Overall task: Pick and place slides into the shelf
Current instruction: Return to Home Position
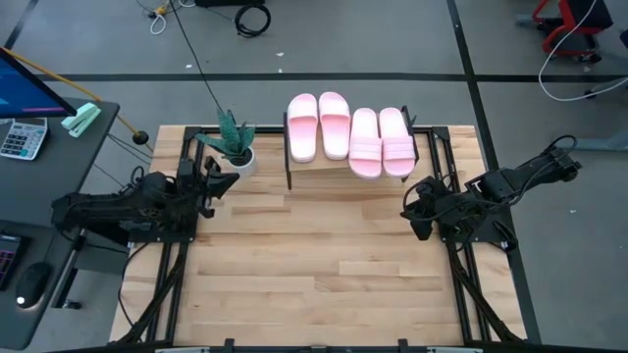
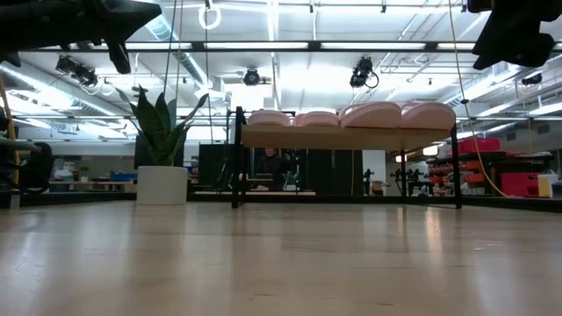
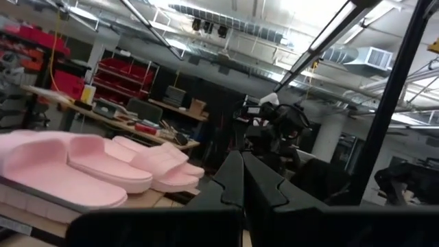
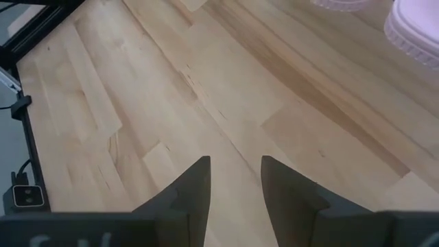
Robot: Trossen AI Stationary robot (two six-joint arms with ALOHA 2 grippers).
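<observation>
On the wooden worktop [image 1: 314, 265], all four slides [image 1: 348, 137] sit atop the shelf [image 1: 324, 172] at the far edge. The left tool [image 1: 224, 180] is pinched closed, the right tool [image 1: 410, 210] narrowly parted, both empty; placing looks finished, so only homing remains.

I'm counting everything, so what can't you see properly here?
Low view: the shelf hides the soles of the slides; the top edge cuts off the left arm and right arm.
Right wrist view: the top edge cuts the slides off.
High view: the shelf's top hides whatever is underneath.
</observation>
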